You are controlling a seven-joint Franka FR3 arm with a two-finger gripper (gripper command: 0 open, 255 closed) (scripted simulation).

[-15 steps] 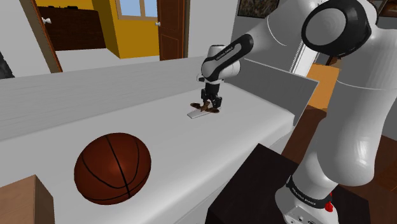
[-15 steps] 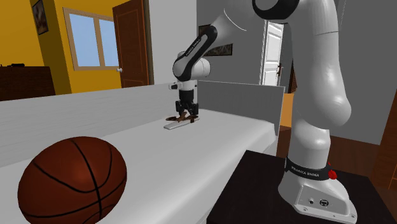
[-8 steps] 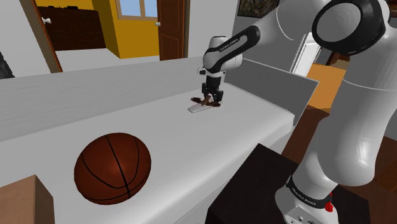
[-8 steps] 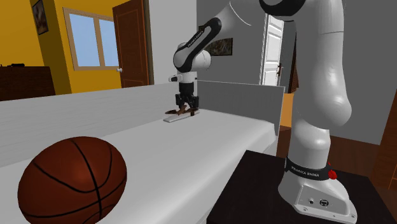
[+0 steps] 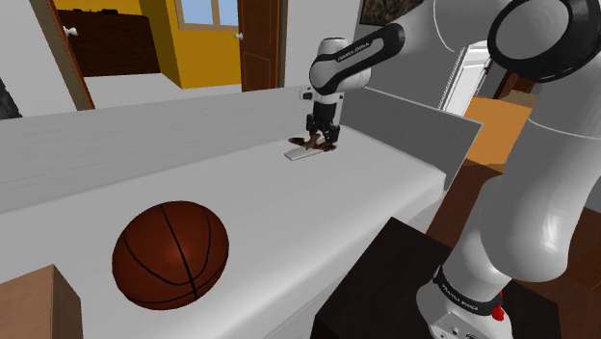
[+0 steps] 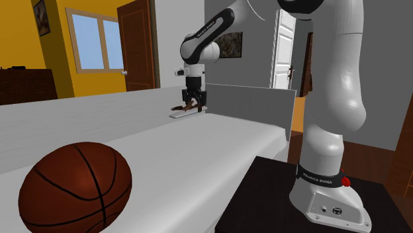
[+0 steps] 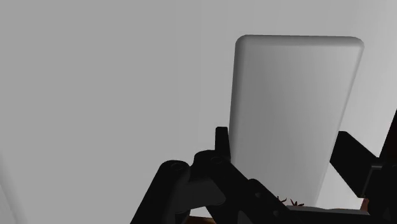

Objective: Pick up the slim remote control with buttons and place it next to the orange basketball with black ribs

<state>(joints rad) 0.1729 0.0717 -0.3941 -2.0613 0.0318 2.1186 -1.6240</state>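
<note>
Nearest the shoulder camera: a brown box (image 5: 31,306) corner at lower left, and the black stand (image 5: 380,279) at lower right with the white arm (image 5: 539,193) rising from it. Next out is the basketball (image 5: 171,253), dark orange with black ribs, sitting on the white table (image 5: 289,231) close by the box corner (touching or not, cannot tell).

Farther along the table, well apart from the basketball, the gripper (image 5: 323,144) points down with the remote (image 5: 300,153) in it. The remote is drawn as a slim, plain light-grey slab. It is about level, its free end jutting toward the shoulder view's left. Cannot tell whether that end touches the table.

In the wrist view the two black fingers (image 7: 210,184) press on the slab's long edges, one on each side, so they are clamped on the remote, with bare grey table behind. Small brown bits sit by the fingertips; cannot tell what they are. In the second exterior view the remote sticks out toward that view's left from the gripper, and the basketball is big in the near lower-left corner.

Just behind the gripper a grey upright panel (image 5: 414,120) stands at the table's far end. Beyond that are a brown door (image 5: 260,43), a yellow wall (image 5: 197,58), a window (image 6: 96,40) and a framed picture (image 6: 231,45).
</note>
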